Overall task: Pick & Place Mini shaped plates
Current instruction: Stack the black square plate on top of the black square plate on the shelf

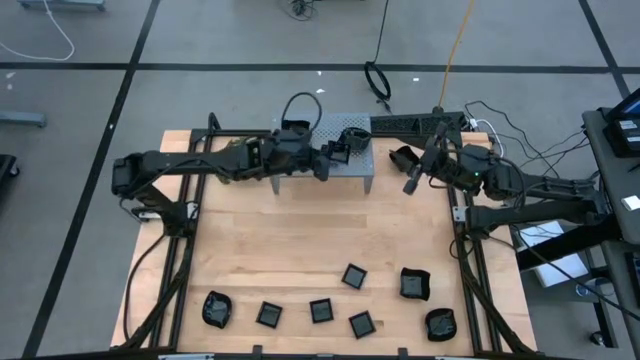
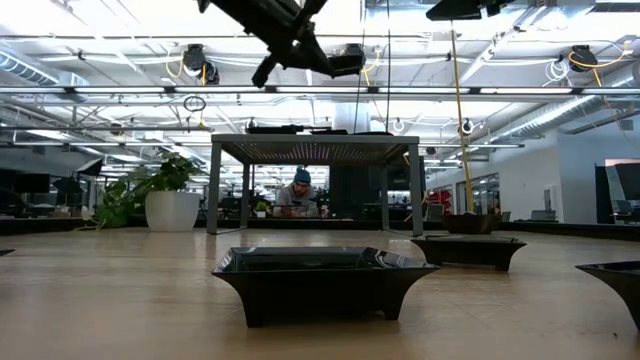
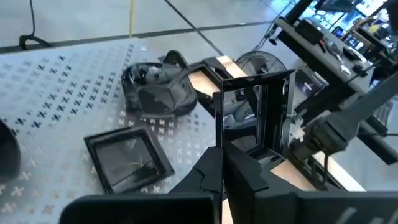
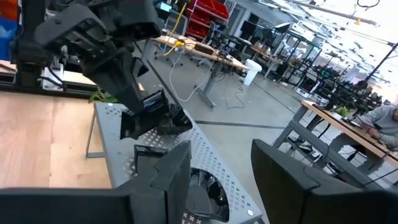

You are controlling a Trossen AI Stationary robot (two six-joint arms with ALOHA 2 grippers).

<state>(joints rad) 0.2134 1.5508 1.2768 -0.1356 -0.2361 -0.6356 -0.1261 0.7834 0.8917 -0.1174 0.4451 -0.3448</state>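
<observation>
– What did the plate look like?
– A glossy black square plate (image 3: 256, 115) with a raised rim, held upright on edge, pinched in the left gripper (image 3: 231, 163) over the grey perforated metal stand (image 1: 345, 152) at twelve o'clock on the wooden table (image 1: 300, 240).
– And the others?
– Three lay on the stand; seven more (image 1: 355, 276) sat along six o'clock.
– The right arm?
– Its right gripper (image 4: 221, 180) hovered at two o'clock, fingers apart, empty.

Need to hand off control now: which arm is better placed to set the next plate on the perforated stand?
Left, likely. The left hand is already shut on a square plate, held on edge over the grey stand beside three plates lying there. The right hand is open, off the stand's side.
</observation>
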